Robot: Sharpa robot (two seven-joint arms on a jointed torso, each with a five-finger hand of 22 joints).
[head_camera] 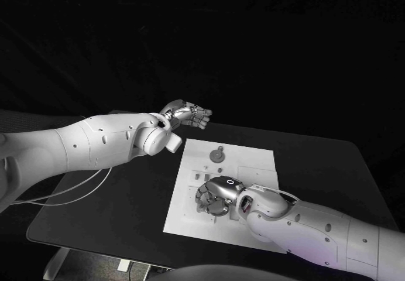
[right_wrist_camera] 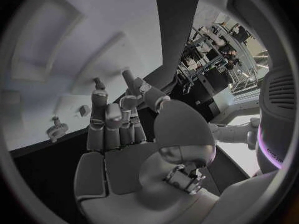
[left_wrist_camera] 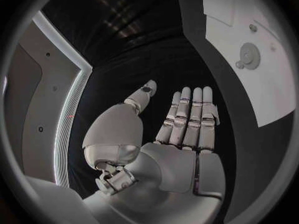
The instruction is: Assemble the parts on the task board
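The white task board [head_camera: 253, 175] lies in the middle of the black table. A round grey part with a peg [head_camera: 218, 155] stands near its far edge and appears as a disc [left_wrist_camera: 247, 55] in the left wrist view. My right hand [head_camera: 215, 196] is bent down over the board's middle, fingertips at its surface. In the right wrist view its thumb [right_wrist_camera: 149, 97] lies against a finger; whether a part sits between them is hidden. A small toothed part [right_wrist_camera: 56, 129] and a small block [right_wrist_camera: 82, 110] lie on the board beyond the fingers. My left hand [head_camera: 187, 114] hovers off the board's far left corner, fingers straight, holding nothing.
The black table [head_camera: 110, 205] has bare room left of the board and to its right [head_camera: 329, 170]. Small slots and holes mark the board around the right hand. A white cable [head_camera: 76, 187] hangs from the left arm over the table's left side.
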